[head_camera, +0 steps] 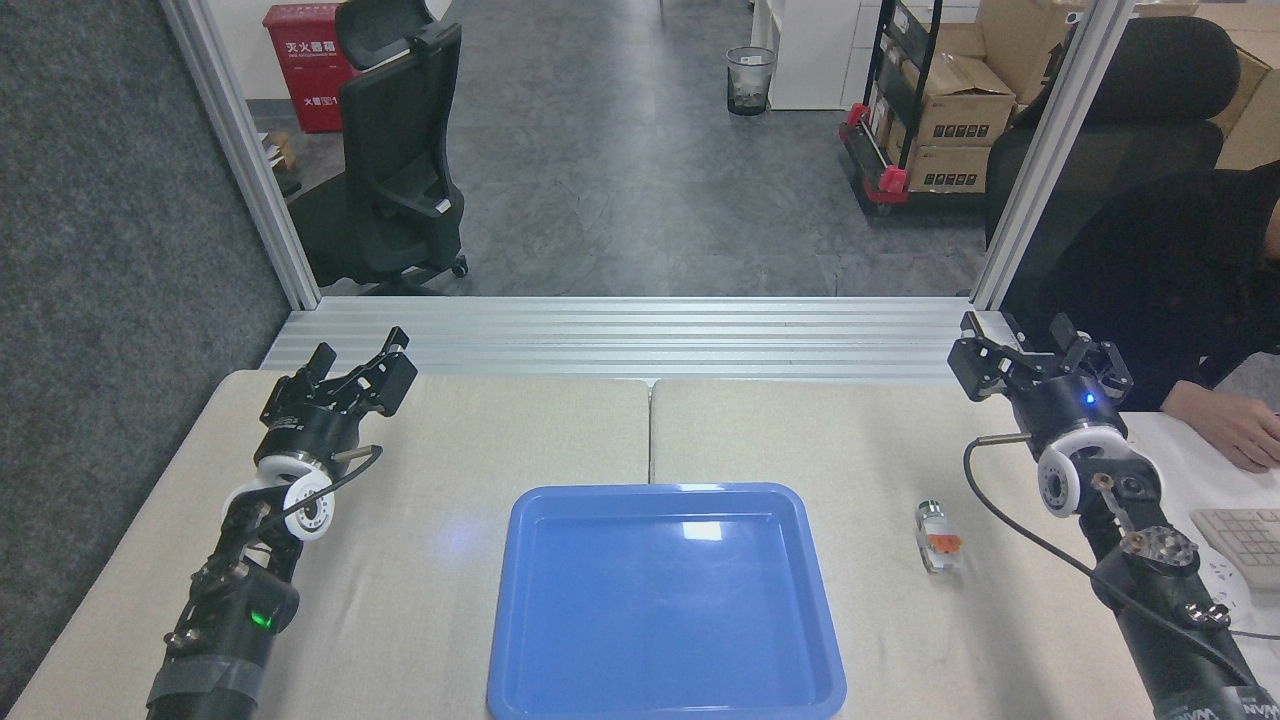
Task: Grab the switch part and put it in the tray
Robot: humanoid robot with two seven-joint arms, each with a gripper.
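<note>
Office-warehouse, swivel chairs [395, 150], stacked boxes [950, 110]

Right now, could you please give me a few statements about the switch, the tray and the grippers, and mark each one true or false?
1. The switch lies on the table, right of the tray. True.
2. The tray already holds the switch. False: the tray holds nothing.
3. The right gripper holds the switch. False: it hovers apart from the switch, holding nothing.
4. The left gripper holds nothing. True.
5. A person's hand rests at the table's right edge. True.
</note>
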